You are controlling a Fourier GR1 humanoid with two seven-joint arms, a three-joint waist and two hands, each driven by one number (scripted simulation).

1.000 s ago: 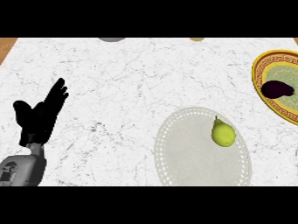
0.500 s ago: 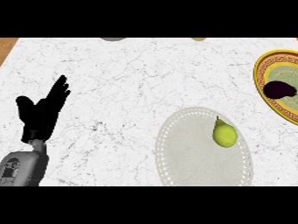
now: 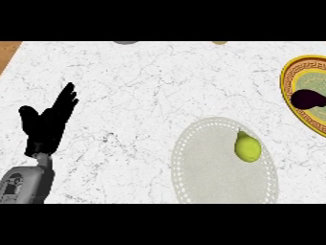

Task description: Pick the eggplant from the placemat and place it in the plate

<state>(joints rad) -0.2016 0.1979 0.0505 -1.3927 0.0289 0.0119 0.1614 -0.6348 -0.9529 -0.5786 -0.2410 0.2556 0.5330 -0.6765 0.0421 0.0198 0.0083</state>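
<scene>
A dark purple eggplant (image 3: 309,99) lies in the yellow-rimmed plate (image 3: 289,81) at the right edge of the head view. On the round pale placemat (image 3: 208,167) at lower centre rests a yellow-green pear-like fruit (image 3: 247,147). My left hand (image 3: 47,125) stands open at the left, fingers straight and pointing up, holding nothing, far from both the placemat and the plate. No right hand shows.
The white marble counter (image 3: 144,91) fills the view, with wood floor at the upper corners. Two small round objects peek in at the far edge, a grey one (image 3: 125,42) and a tan one (image 3: 220,42).
</scene>
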